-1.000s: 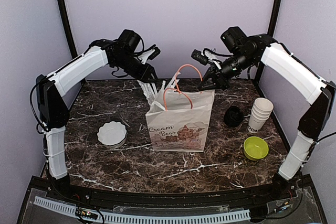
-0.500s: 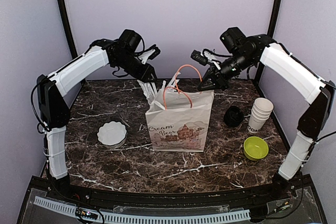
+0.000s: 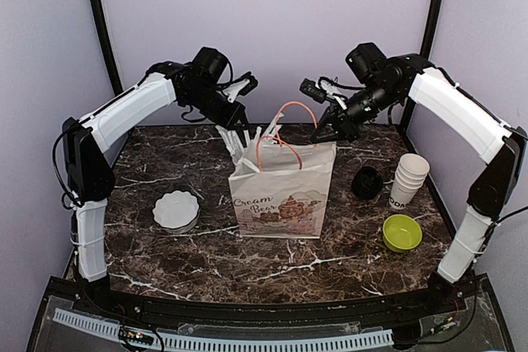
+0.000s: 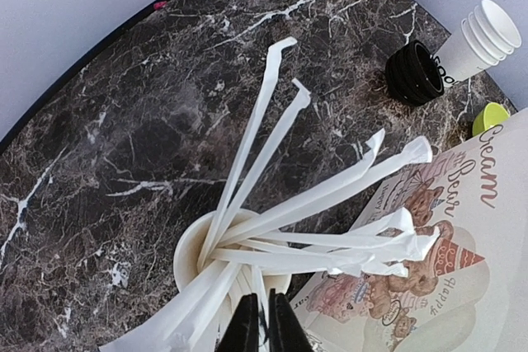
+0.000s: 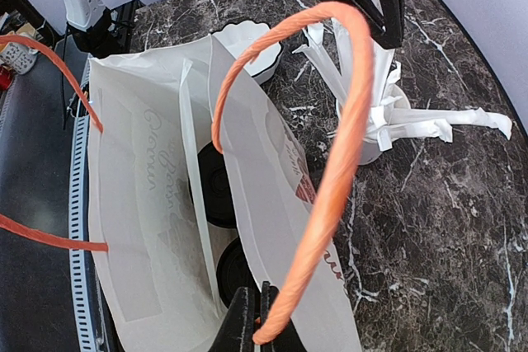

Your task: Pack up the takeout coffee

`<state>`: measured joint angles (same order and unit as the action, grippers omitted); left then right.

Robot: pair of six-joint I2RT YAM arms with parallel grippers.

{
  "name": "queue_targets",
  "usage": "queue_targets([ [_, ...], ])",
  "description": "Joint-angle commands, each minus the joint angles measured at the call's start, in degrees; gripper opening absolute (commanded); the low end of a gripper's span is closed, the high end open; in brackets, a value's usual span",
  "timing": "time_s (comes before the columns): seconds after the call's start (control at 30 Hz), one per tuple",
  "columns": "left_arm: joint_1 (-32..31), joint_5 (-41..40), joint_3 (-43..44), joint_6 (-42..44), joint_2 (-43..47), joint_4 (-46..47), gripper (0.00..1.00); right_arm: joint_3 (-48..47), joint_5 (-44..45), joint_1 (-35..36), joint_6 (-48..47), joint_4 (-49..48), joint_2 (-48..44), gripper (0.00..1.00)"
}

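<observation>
A white paper bag (image 3: 285, 195) is standing in the middle of a dark marble table (image 3: 206, 261). The two coffee cups (image 5: 216, 195) are already sitting inside it, one behind the other, and only their black lids are showing through the open top.

The right gripper (image 5: 254, 319) is pinching the bag's orange handle (image 5: 330, 162) with its jaws closed and is holding it up. The left gripper (image 4: 262, 327) is reaching into a cup of straws (image 4: 194, 257) just behind the bag, with its jaws nearly together around one thin wrapped straw (image 4: 258, 294).

Several risks are showing. The straws are fanning out and crossing one another, so lifting one is likely to drag its neighbours along or tip the light cup over. The straw's paper wrapper is looking thin and slippery, so it may be sliding out of the pinch on the way across. The bag is standing with one handle pinched, so a hard pull could be tilting it and the cups inside. The bag's mouth is looking narrow, and a long straw could be catching on its rim.
</observation>
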<state>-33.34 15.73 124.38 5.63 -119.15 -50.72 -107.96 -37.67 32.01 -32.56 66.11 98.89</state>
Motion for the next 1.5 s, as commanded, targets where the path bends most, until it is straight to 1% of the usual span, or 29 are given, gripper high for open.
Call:
queue_targets([
  [0.0,-0.4,1.7,3.3,0.4,1.9,-0.9,0.06,-0.2,-0.3,0.6,-0.3,1.2,0.5,0.03],
  [0.2,-0.4,0.9,5.6,0.2,7.4,-0.5,0.02,-0.8,-0.2,0.7,-0.2,1.4,0.9,0.03],
  [0.3,-0.4,0.6,5.7,0.0,12.4,0.1,0.00,-1.2,-0.2,0.8,-0.2,1.6,1.3,0.03],
  [0.5,-0.4,-1.5,4.0,0.5,22.8,3.5,0.00,-1.8,-0.2,0.9,-0.2,1.8,2.0,0.03],
  [0.63,-0.4,1.5,1.7,-0.4,30.2,6.6,0.00,-2.2,-0.2,1.1,-0.1,1.8,2.5,0.03],
  [0.73,-0.4,6.2,0.3,-1.5,34.5,7.8,0.00,-2.7,-0.2,1.1,-0.1,1.9,2.9,0.03],
  [0.87,-0.4,12.9,0.1,-3.8,36.1,6.8,0.00,-3.9,-0.4,1.2,0.1,2.0,3.5,0.03],
  [0.97,-0.4,17.0,-2.3,-5.3,36.6,6.9,0.00,-4.6,-0.5,1.4,0.3,2.0,3.6,0.02],
  [1.13,-1.6,19.8,-8.0,-7.9,36.9,8.3,0.00,-4.7,-0.6,1.5,0.4,2.0,3.5,0.02],
  [1.27,-2.9,20.6,-14.6,-9.6,37.0,12.8,0.00,-4.4,-0.6,1.6,0.4,2.0,3.1,0.02],
  [1.4,-4.7,23.9,-21.3,-12.7,35.4,20.0,0.00,-4.4,-0.3,1.8,0.5,1.7,3.1,0.02],
  [1.47,-6.1,25.0,-23.3,-14.3,34.2,24.0,0.00,-4.5,-0.1,1.8,0.8,1.5,3.1,0.02],
])
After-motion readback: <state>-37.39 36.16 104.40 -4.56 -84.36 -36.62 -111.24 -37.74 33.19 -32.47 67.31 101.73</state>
